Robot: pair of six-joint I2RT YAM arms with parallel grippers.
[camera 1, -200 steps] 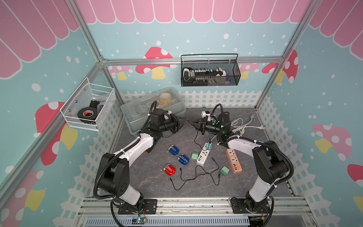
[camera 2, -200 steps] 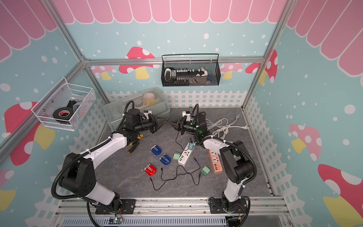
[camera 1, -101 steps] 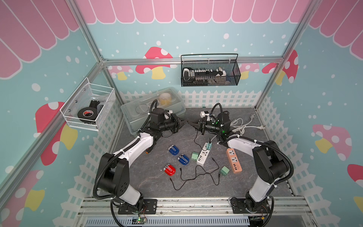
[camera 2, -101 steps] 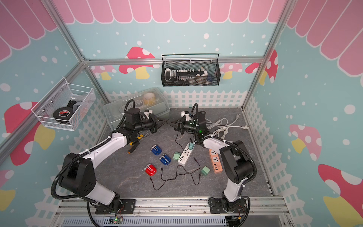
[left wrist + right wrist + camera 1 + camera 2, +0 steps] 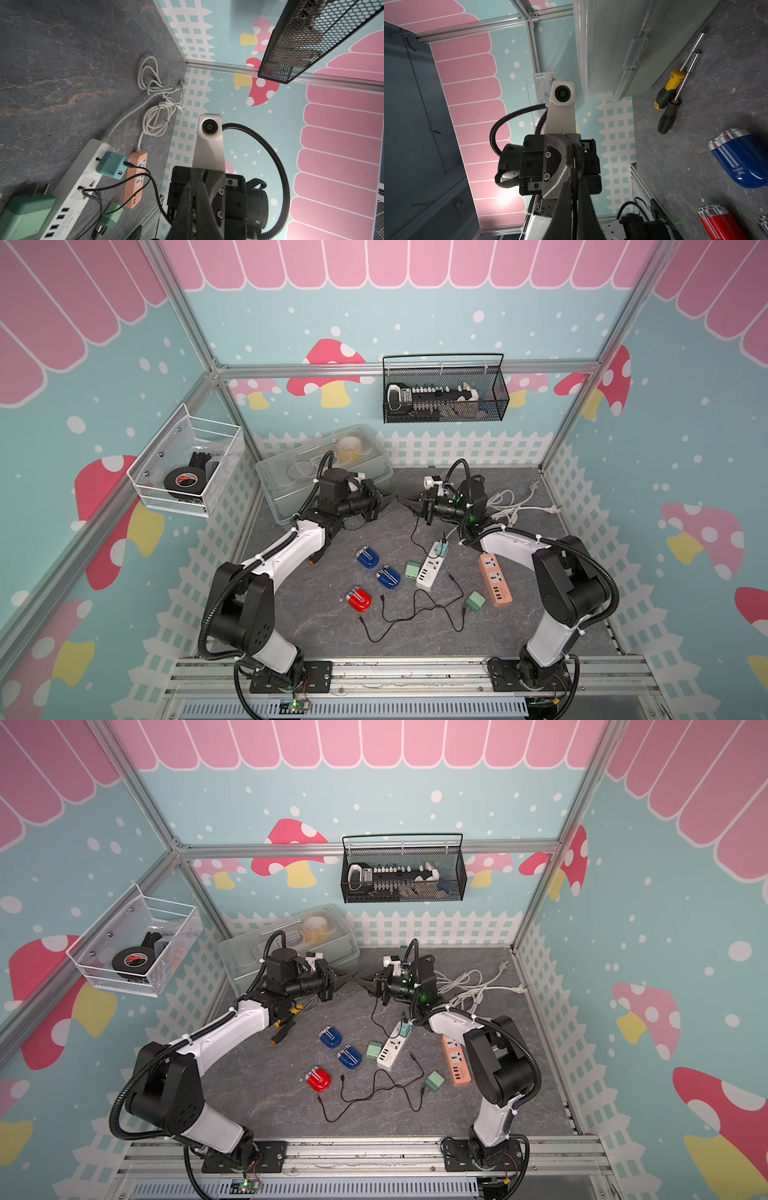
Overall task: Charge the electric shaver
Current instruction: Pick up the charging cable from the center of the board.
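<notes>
Black charging cable [image 5: 412, 533] off the teal adapter [image 5: 443, 548] looks pinched in my right gripper [image 5: 404, 501]; left gripper [image 5: 390, 498] is closed, tip nearly meeting it. Blue shaver [image 5: 367, 558] lies middle of the tabletop [image 5: 324, 626], so I'd keep slack and line the plug up squarely.
</notes>
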